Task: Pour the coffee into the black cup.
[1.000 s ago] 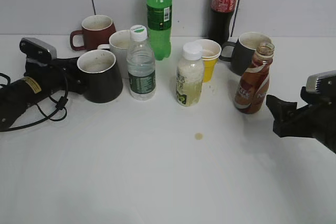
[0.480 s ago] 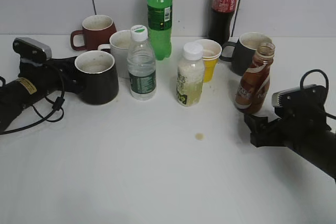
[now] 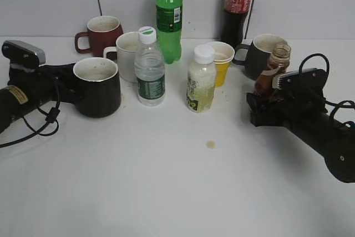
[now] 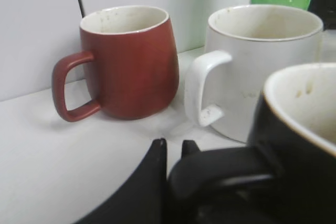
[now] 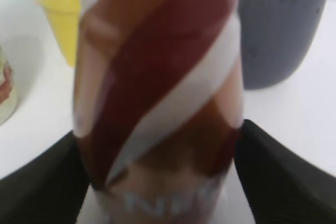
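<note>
The left end effector (image 3: 71,86) is clamped on the loop handle of the black cup (image 3: 97,87), holding it upright near the tabletop's (image 3: 166,181) left edge, seemingly to steady it for pouring. Toward the right edge, the right end effector (image 3: 264,104) has its fingers apart around the uncapped coffee bottle (image 3: 272,73), flanking its body.

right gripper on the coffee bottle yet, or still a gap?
Cannot tell. In the right wrist view the right gripper straddles the coffee bottle, a finger close at each side, but blur hides whether the pads press the plastic.
</note>
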